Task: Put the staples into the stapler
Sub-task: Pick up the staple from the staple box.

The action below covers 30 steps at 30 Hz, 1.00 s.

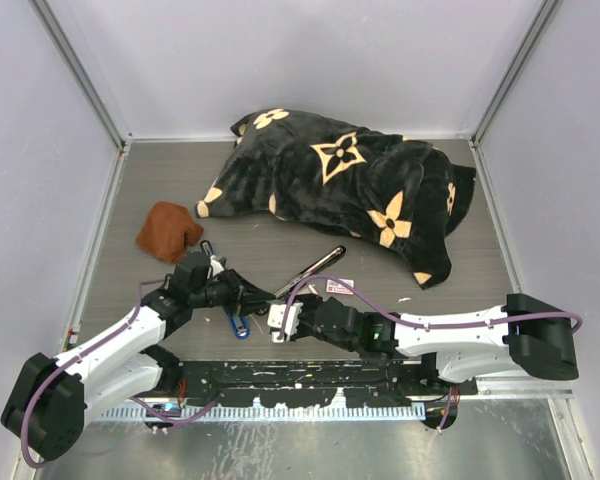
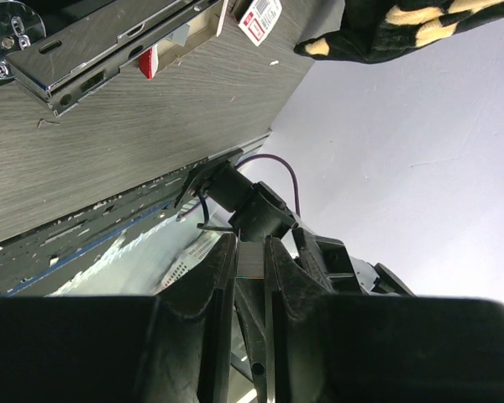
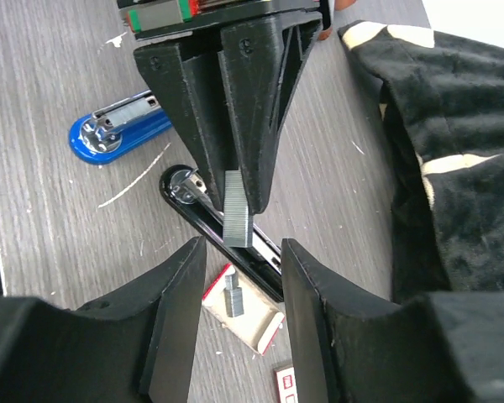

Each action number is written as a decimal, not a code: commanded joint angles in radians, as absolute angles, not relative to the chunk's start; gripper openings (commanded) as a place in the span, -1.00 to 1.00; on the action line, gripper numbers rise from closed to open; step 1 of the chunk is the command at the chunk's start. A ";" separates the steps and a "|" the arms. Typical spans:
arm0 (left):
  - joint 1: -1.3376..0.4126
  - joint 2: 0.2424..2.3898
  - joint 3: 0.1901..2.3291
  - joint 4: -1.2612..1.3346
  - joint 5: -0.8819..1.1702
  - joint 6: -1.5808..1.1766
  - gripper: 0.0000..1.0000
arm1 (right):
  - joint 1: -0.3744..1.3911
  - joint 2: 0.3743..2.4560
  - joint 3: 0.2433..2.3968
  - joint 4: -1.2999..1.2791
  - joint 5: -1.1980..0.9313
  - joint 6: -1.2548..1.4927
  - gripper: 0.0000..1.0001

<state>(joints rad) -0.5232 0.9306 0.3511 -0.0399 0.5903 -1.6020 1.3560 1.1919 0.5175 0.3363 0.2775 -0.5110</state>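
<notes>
Left hand [image 3: 245, 188] pinches staples [image 3: 238, 223], their upper end hidden.

My grey wood-grain table [image 1: 450, 290] holds a black tan-flowered blanket [image 1: 350, 190] far right, rust-brown cloth [image 1: 168, 230] left, and near, a black stapler [image 1: 320, 263], blue stapler [image 1: 239, 326], white red-labelled staples box [image 1: 338, 287].

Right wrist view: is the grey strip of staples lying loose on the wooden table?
No: the grey strip of staples is pinched in the left claw, over the long black stapler.
</notes>
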 commanded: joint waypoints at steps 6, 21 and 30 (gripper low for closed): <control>-0.519 0.909 0.351 0.013 0.592 -1.617 -0.75 | 1.363 1.246 0.547 0.422 0.326 -0.575 -0.03; -0.520 0.913 0.350 0.016 0.597 -1.618 -0.75 | 1.365 1.319 0.597 0.440 0.391 -0.627 -0.04; -0.520 0.915 0.347 0.019 0.602 -1.617 -0.76 | 1.365 1.347 0.619 0.440 0.393 -0.643 -0.14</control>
